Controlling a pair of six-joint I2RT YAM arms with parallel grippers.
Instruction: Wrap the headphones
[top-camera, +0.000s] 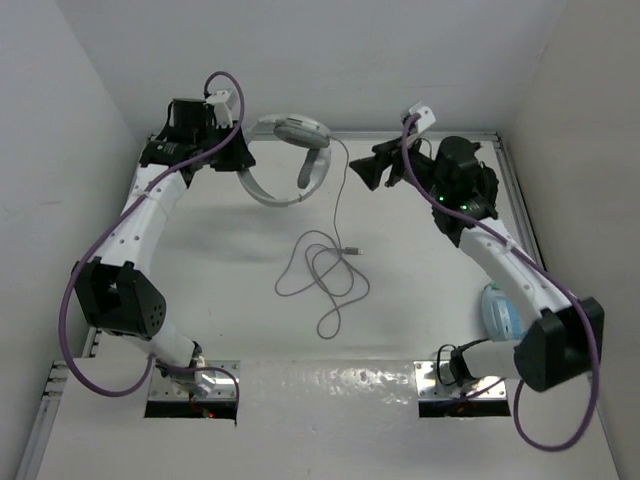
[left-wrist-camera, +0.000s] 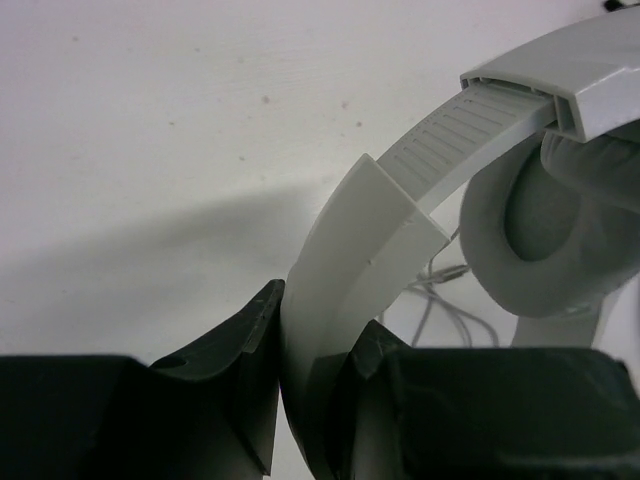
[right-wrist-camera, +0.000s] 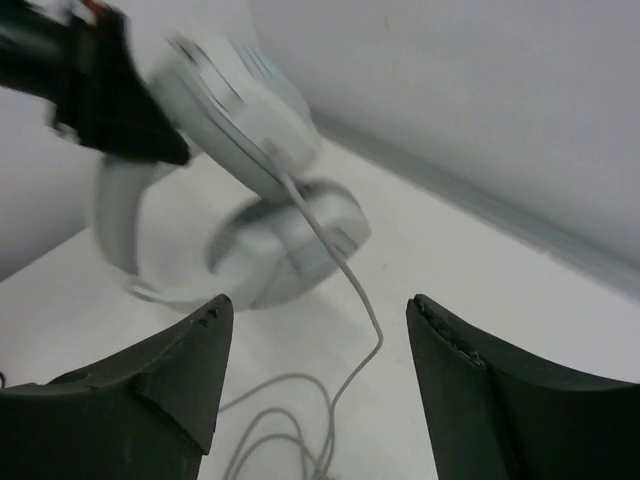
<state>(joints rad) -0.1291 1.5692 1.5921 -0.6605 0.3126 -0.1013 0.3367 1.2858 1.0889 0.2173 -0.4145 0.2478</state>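
From above, the left gripper (top-camera: 237, 157) holds the headphones (top-camera: 292, 150) by the headband (top-camera: 258, 187) just left of the middle of the counter (top-camera: 420, 300), close to the back wall (top-camera: 330, 60). The grey cable (top-camera: 322, 272) runs from one earcup toward the near side and lies in a loose tangle mid-counter. The right gripper (top-camera: 358, 170) is just beside the headphones on their right, not touching them.

The left wrist view shows what the overhead view cannot. The left gripper (left-wrist-camera: 315, 335) is clamped on the headband (left-wrist-camera: 385, 235), one black finger on each flat face. A padded earcup (left-wrist-camera: 550, 225) sits just past it, above a stretch of cable (left-wrist-camera: 438, 292).

In the right wrist view, the right gripper (right-wrist-camera: 318, 305) has its fingers wide apart with nothing between them. The headphones (right-wrist-camera: 250, 110) are ahead of it, slightly blurred, and the cable (right-wrist-camera: 352, 285) drops from the upper earcup to the counter.

The counter is matte white, enclosed by plain white walls, with a metal rail (top-camera: 515, 190) along its edge. A light blue object (top-camera: 498, 312), possibly another headset, lies half hidden under the right arm.
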